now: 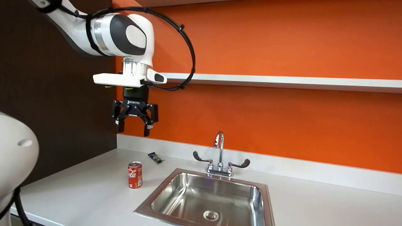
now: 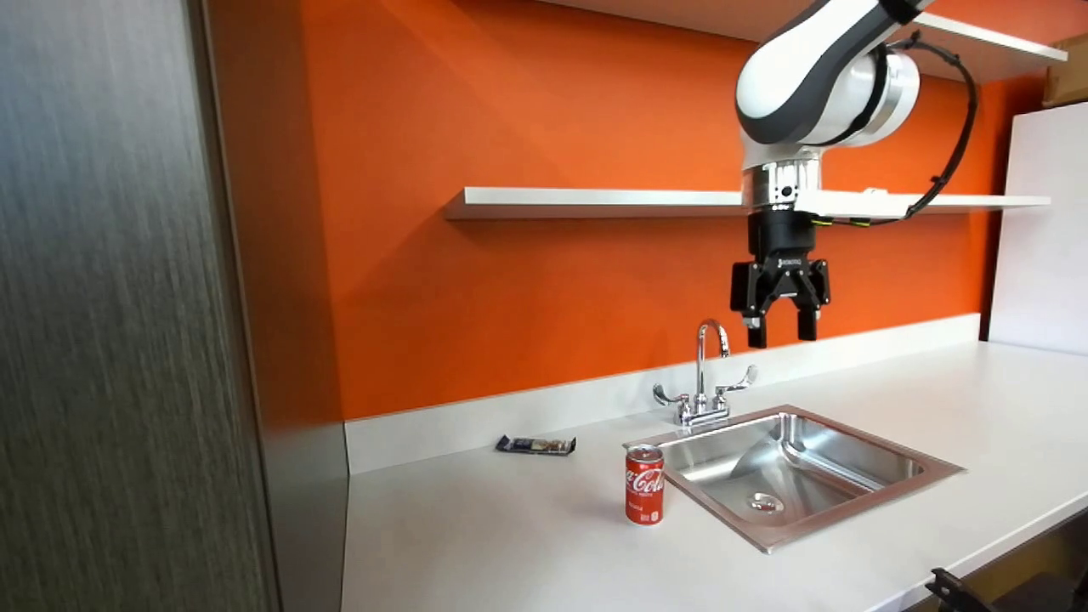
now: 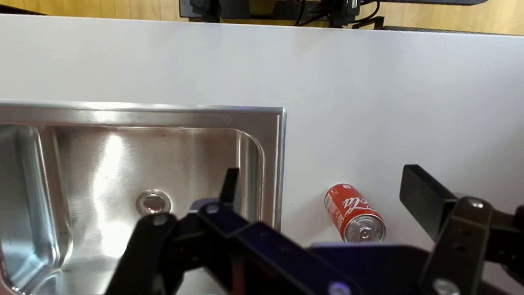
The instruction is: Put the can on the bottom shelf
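Wrist view: 1 upright can [image 3: 354, 213] beside sink [image 3: 273, 164].

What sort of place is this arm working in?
Likely a kitchenette or break room, though a lab can't be ruled out: there's a steel sink with a gooseneck faucet, set into a long white countertop.

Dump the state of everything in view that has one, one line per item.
claw: open, holding nothing
can: upright on the counter, beside the sink; opened or sealed, can't tell
bottom shelf: wall-mounted, can not yet on it
dark packet: lying on the counter; sealed or not, can't tell
faucet: no water seen flowing
drain: open or plugged, can't tell
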Robot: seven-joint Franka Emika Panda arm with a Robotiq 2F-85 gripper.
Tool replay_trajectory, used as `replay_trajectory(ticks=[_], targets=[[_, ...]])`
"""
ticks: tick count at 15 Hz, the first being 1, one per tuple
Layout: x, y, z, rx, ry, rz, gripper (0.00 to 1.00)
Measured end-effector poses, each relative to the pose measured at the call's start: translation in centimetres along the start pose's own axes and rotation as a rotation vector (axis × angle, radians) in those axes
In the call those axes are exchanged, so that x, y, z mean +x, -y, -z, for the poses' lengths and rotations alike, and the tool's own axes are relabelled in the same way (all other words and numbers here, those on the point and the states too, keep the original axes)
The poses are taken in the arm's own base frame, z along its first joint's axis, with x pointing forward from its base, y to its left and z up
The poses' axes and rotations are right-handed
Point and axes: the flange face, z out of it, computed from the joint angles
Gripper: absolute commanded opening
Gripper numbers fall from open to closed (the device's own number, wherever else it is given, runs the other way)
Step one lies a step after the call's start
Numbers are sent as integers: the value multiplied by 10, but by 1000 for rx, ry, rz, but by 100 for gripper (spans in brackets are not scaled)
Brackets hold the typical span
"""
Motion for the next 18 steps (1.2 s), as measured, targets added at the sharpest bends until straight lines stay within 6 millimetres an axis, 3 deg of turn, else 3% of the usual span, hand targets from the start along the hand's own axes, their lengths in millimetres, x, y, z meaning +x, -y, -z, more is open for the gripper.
replay_trajectory(ticks=[11, 18], targets=[[26, 40, -57, -16, 9, 22, 100], [42, 56, -102, -27, 13, 21, 100]])
